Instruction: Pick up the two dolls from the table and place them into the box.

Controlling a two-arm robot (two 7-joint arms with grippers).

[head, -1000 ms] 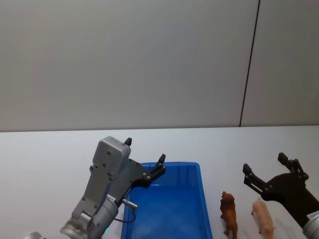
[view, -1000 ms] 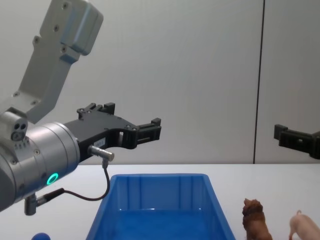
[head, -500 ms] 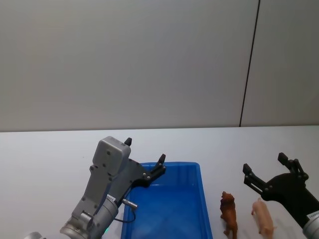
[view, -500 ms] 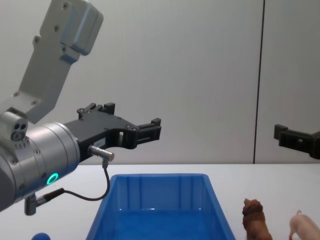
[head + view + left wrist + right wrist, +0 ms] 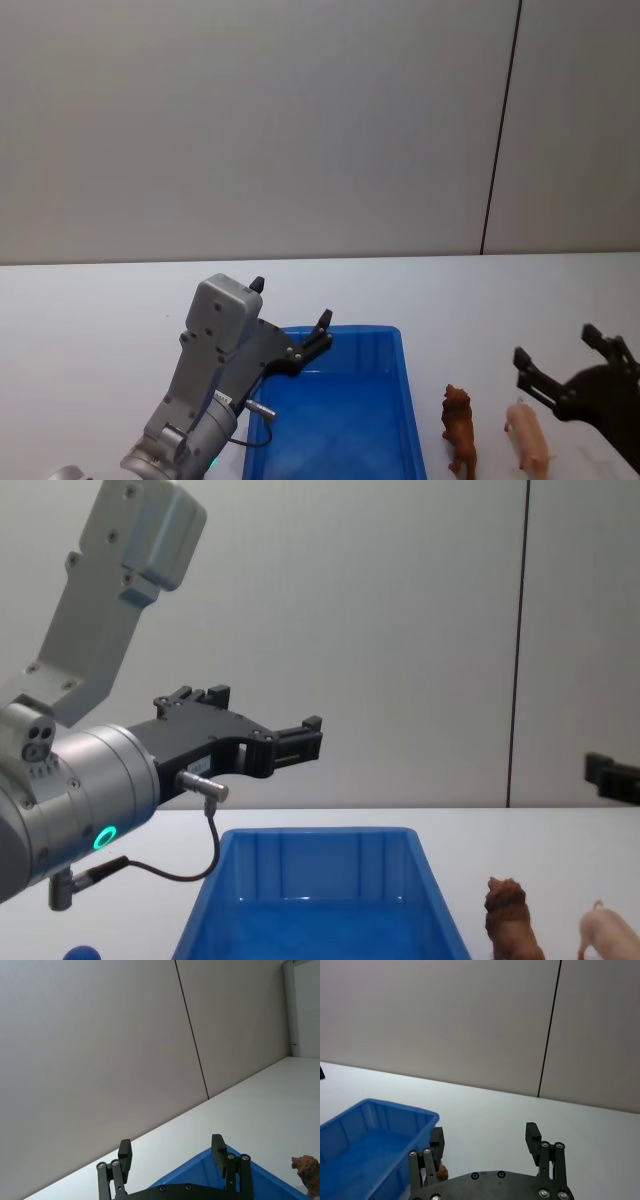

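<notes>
R gripper (image 5: 556, 345), wide open & empty, has shifted right, prob. lining up on pig (image 5: 528, 447); L gripper (image 5: 291, 300) open, idle over box (image 5: 372, 329).

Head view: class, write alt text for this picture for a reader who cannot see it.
A brown lion figurine and a pink pig figurine stand on the white table just right of a blue box. The open right claw is by the pig; the open left claw is at the box's far left corner.
</notes>
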